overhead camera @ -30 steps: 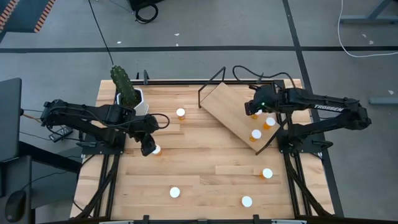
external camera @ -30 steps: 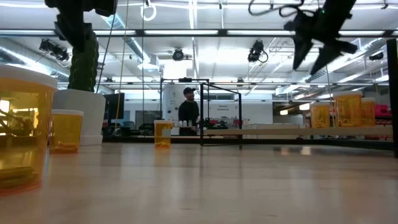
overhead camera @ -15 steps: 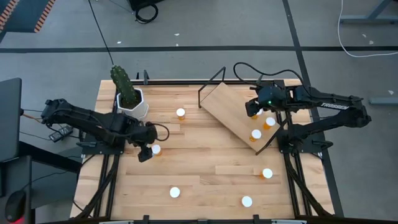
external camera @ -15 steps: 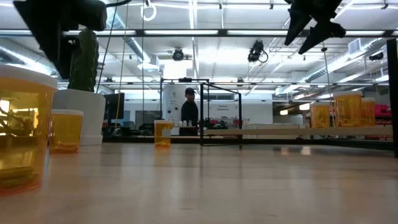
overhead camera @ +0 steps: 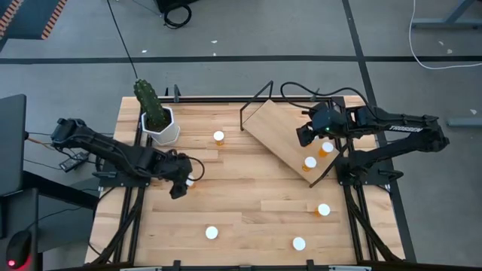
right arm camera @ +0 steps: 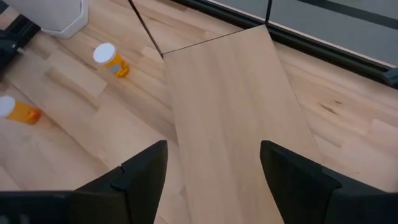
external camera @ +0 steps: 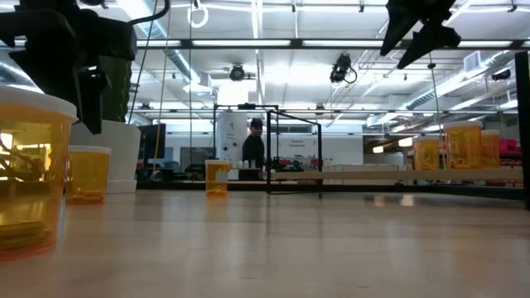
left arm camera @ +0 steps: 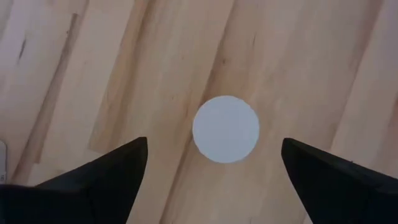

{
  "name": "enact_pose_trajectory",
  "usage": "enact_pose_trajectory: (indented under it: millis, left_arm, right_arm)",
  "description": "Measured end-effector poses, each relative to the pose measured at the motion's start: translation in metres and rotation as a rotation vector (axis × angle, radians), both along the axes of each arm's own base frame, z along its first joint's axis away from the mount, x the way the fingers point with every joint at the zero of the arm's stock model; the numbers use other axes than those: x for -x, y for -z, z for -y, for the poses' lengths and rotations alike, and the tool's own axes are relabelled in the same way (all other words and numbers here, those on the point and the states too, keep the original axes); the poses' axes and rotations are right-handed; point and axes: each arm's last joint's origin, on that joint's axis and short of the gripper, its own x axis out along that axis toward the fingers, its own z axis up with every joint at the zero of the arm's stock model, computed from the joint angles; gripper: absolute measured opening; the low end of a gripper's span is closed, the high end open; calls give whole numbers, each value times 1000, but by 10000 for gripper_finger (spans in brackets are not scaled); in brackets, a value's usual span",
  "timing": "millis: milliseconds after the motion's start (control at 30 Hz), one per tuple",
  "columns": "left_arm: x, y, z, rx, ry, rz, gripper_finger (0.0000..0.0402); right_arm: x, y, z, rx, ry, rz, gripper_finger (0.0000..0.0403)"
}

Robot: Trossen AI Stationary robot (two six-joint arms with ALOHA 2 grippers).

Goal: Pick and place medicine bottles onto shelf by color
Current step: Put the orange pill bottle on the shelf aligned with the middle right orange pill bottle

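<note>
Both fingers of left tool (left arm camera: 214, 180) spread wide above bottle (left arm camera: 225, 129), seemingly untouched.

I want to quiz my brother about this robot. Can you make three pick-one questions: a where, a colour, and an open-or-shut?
1. Where is the left gripper?
A. above a medicine bottle on the table
B. above the shelf
C. over the plant pot

2. What colour are the bottle caps?
A. blue
B. white
C. black

3. How are the left gripper's fingers?
A. shut on a bottle
B. shut on nothing
C. open

Answers: 1 A, its wrist view looks straight down on the bottle's cap. 2 B, every cap in the high view is white. 3 C, the fingers stand apart on either side of the cap, not touching it.
</note>
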Motion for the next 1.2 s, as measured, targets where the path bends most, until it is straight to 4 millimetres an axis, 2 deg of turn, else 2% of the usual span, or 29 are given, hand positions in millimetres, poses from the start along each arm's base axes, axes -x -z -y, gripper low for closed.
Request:
enact_pose_trajectory:
  millis: [167,300,533,900,1200]
  left_arm:
    - [-5,9,8,18,79,84,378]
    - [-1,15,11,8,123,72,378]
    - [6,27,8,-6,102,14,378]
    - [2,27,7,-66,77,57,378]
    - [-10,51,13,-44,72,-49,378]
  right_arm:
    - [0,0,-1,-1,-7,0,263]
    - [0,0,-1,-6,0,4,263]
    - [0,0,-1,-22,18,15,263]
    - [0,0,-1,-47,56,37,263]
    - [0,0,-1,-50,65,42,263]
